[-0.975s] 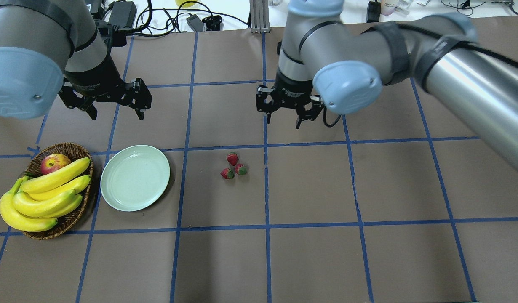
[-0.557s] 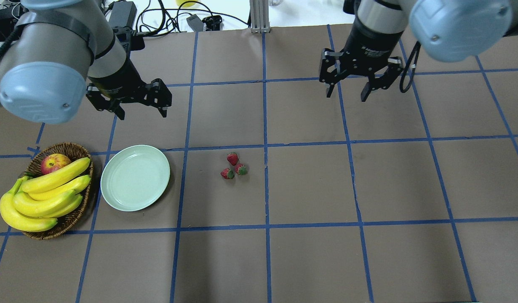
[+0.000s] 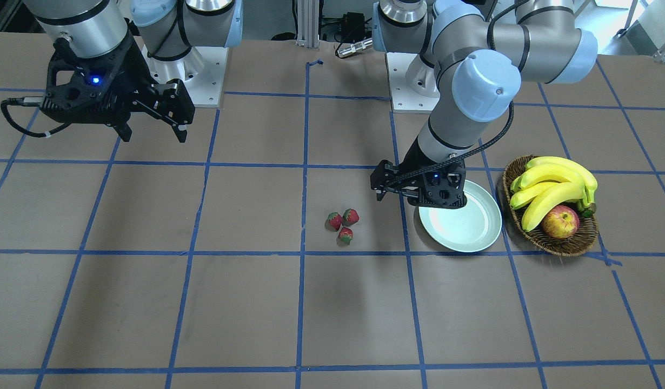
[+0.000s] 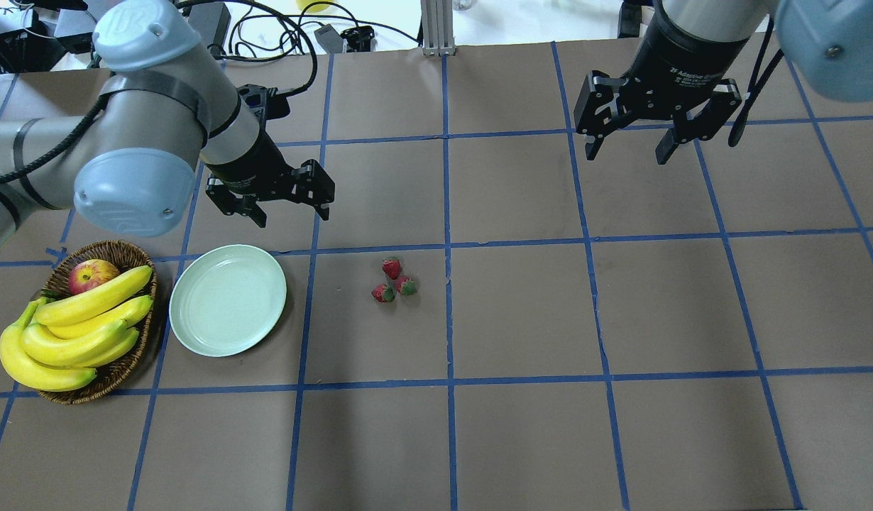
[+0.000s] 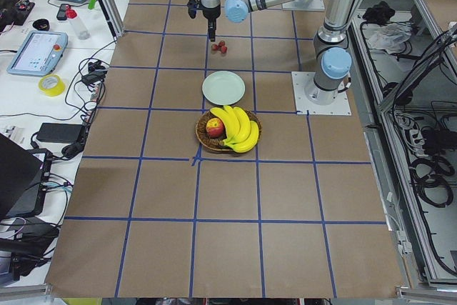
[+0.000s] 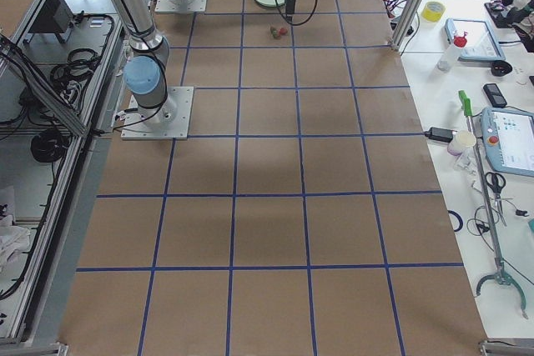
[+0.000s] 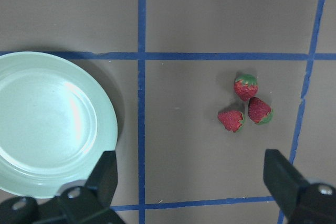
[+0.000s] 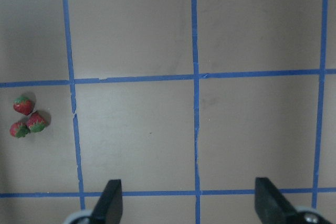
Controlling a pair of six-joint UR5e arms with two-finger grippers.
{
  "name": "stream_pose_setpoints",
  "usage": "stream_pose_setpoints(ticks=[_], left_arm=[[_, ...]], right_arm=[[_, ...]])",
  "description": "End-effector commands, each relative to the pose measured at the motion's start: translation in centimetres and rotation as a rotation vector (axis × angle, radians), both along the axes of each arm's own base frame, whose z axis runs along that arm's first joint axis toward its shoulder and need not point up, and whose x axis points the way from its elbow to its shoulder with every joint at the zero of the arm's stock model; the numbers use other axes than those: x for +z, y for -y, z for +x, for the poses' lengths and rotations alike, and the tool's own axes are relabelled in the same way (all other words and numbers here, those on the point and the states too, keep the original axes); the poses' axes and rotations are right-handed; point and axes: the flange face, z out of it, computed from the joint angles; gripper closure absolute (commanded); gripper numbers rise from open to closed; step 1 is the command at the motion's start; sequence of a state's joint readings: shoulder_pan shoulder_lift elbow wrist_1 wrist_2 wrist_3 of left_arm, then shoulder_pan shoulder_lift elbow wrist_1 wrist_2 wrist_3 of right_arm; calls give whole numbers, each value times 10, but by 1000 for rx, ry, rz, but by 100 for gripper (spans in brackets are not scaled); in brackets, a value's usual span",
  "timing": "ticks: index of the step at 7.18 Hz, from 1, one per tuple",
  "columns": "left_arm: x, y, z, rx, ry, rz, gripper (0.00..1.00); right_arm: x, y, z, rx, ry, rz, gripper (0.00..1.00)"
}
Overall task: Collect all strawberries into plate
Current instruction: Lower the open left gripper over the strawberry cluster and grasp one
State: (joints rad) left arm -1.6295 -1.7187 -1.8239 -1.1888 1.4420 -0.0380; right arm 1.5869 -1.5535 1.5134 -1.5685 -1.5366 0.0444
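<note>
My left claw (image 4: 292, 216), fingers spread wide, could scatter the clustered strawberries (image 4: 392, 280) beside the plate (image 4: 227, 299) when closing.

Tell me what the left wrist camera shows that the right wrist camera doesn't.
Only the left wrist view shows the plate, at its left edge. Only the right wrist view shows a wide stretch of table beyond the strawberries, which sit at its left edge. Both show the three strawberries clustered on the table, blue tape lines, and open fingertips at the bottom: the left gripper and the right gripper.
</note>
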Motion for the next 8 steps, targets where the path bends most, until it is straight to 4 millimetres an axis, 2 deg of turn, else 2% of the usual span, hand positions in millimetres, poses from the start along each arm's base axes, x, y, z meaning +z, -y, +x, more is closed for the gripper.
stream_pose_setpoints(ticks=[1,5,6,7,8], left_arm=[[-53,-24,-30,-65,1,80,0],[-98,-16,-36,-107,3,96,0],[-116,-12,-37,-141,-3,62,2],[-129,-12,-37,-263,-12,32,2],[-140,-15,-38,-274,-22,53,2]], right_arm=[[4,6,-3,-2,-23,-61,0],[4,6,-2,-19,-20,-62,0],[3,7,-2,-19,-20,-60,0],[3,7,-2,-19,-20,-60,0],[4,6,-2,-19,-20,-62,0]])
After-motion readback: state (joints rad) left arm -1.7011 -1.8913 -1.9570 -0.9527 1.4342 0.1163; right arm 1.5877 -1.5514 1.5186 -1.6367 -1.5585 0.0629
